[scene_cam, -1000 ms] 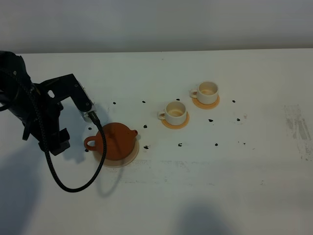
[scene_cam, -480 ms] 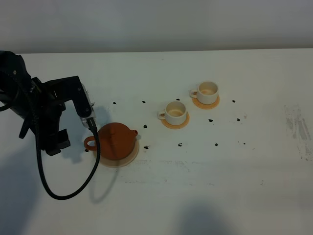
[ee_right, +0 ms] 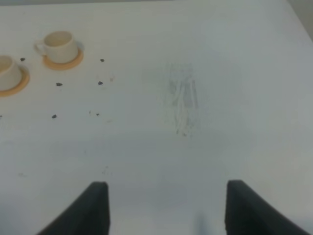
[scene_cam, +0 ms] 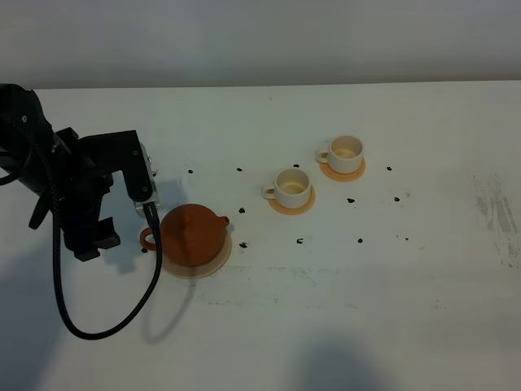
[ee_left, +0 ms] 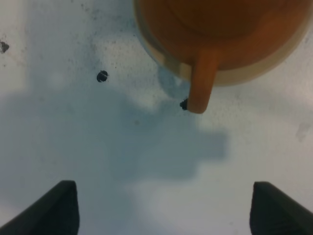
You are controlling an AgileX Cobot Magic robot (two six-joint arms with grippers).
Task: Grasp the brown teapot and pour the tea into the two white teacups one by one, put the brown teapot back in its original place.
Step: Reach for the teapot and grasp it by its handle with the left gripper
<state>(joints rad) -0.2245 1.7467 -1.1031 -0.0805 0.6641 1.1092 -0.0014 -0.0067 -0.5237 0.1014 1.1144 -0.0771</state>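
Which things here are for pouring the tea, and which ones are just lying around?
For the job:
brown teapot
big pale coaster under it
nearer white teacup
farther white teacup
left gripper, open

Just lying about:
small orange coasters under the cups
black specks
grey scuff marks

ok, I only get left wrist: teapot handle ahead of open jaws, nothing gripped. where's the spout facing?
Observer: In the high view the brown teapot has its spout on the side towards the nearer white teacup, and its handle towards the left arm.
Operator: cups on anything?
Observer: Each sits on its own orange coaster. The farther white teacup is right of and behind the nearer one.
Operator: right arm?
Observer: It is absent from the high view. In the right wrist view the right jaws stand open over bare table, holding nothing.
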